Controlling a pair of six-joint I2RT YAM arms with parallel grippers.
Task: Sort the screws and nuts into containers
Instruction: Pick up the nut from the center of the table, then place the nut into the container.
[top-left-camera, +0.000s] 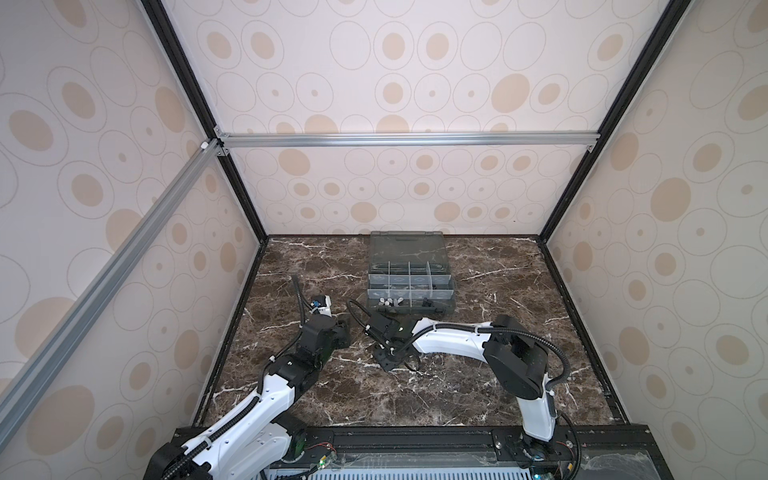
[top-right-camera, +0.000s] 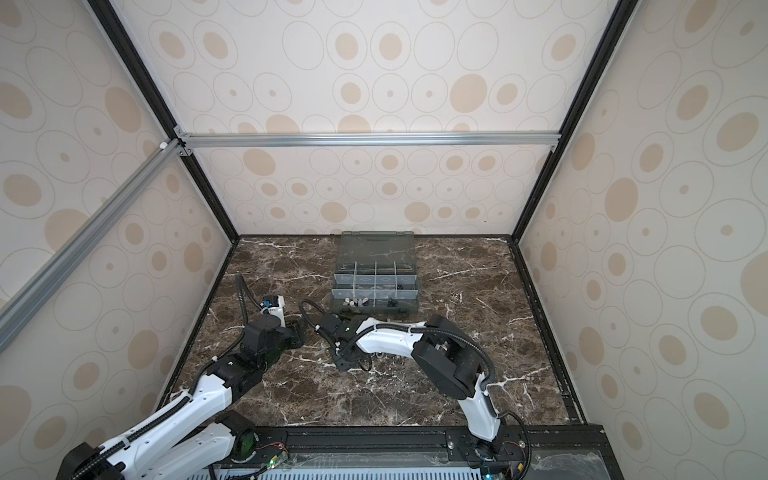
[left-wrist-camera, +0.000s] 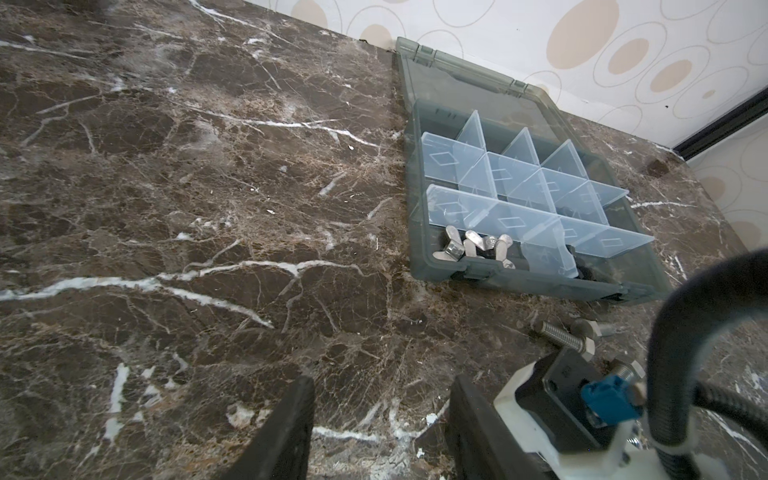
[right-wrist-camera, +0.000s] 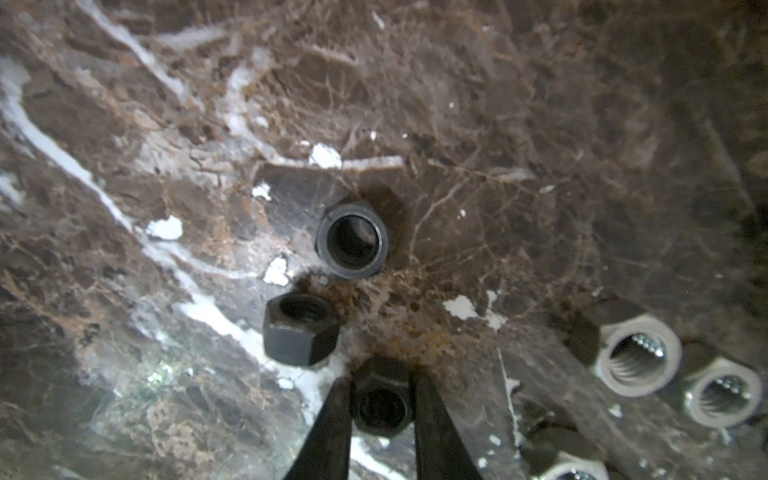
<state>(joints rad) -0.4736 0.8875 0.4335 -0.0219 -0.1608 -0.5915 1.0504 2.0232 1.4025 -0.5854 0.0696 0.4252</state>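
Note:
In the right wrist view my right gripper (right-wrist-camera: 380, 379) is shut on a black nut (right-wrist-camera: 382, 409) at the marble surface, one finger against each side. Two more black nuts (right-wrist-camera: 301, 328) (right-wrist-camera: 352, 239) lie just beyond it, and silver nuts (right-wrist-camera: 638, 359) lie to one side. Silver screws (left-wrist-camera: 559, 336) lie on the marble near the right wrist. The grey organiser box (left-wrist-camera: 540, 284) (top-left-camera: 415, 311) stands open with pale dividers forming the containers. Silver wing-shaped pieces (left-wrist-camera: 469, 247) sit in a front container. My left gripper (left-wrist-camera: 380, 415) (top-left-camera: 347, 328) hangs open over bare marble.
The box lid (top-left-camera: 405, 245) lies flat towards the back wall. The right arm's wrist camera and black cable (left-wrist-camera: 665, 332) sit close beside my left gripper. Black frame rails edge the marble table (top-left-camera: 478, 399) on the left, right and front.

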